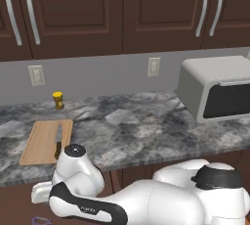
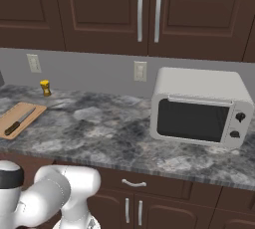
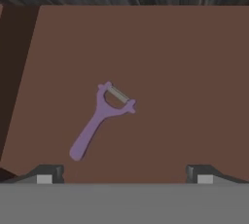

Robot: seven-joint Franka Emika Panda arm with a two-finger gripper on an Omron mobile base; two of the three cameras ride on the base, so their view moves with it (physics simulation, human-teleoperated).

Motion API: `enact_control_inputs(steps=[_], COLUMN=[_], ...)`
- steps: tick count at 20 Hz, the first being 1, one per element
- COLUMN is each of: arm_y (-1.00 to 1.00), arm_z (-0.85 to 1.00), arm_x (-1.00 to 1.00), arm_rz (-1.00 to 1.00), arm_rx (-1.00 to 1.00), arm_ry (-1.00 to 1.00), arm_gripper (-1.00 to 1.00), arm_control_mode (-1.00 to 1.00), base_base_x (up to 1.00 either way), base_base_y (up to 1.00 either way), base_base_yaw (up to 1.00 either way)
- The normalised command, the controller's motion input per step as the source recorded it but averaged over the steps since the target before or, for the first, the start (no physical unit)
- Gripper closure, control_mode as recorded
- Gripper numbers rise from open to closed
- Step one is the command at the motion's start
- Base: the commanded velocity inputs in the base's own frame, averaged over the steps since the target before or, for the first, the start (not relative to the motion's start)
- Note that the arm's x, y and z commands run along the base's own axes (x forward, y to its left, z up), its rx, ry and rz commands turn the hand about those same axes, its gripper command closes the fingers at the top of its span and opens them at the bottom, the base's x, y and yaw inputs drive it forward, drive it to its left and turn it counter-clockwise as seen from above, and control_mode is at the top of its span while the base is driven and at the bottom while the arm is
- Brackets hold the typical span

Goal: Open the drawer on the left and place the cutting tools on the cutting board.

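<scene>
Hand view: purple peeler (image 3: 99, 119) lies ahead of open gripper (image 3: 124, 173).

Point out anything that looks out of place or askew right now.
Nothing is spilled or damaged. The knife already lies on the cutting board, while the purple peeler lies diagonally on the open drawer's floor, below the open gripper.

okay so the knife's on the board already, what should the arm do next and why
Probably lower the open gripper straight onto the purple peeler. It lies alone on the open drawer's floor between the spread fingertips, untouched, while the knife already rests on the cutting board.
</scene>
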Motion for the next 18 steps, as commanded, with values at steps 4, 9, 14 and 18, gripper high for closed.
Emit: enact_control_inputs(steps=[4, 9, 14, 18], arm_y=[0.29, 0.41, 0.38, 0.28], arm_z=[-0.34, -0.25, -0.13, -0.01], arm_x=[0.0, 0.0, 0.01, 0.0], arm_rz=[0.0, -0.02, -0.03, -0.02], arm_rx=[-0.01, -0.01, -0.01, 0.0], arm_ry=[0.04, 0.05, 0.03, 0.0], arm_gripper=[-1.0, -1.0, -1.0, -1.0], arm_control_mode=[-1.0, -1.0, -1.0, -1.0], base_base_x=[0.0, 0.0, 0.0, 0.0], base_base_y=[0.0, 0.0, 0.0, 0.0], base_base_yaw=[0.0, 0.0, 0.0, 0.0])
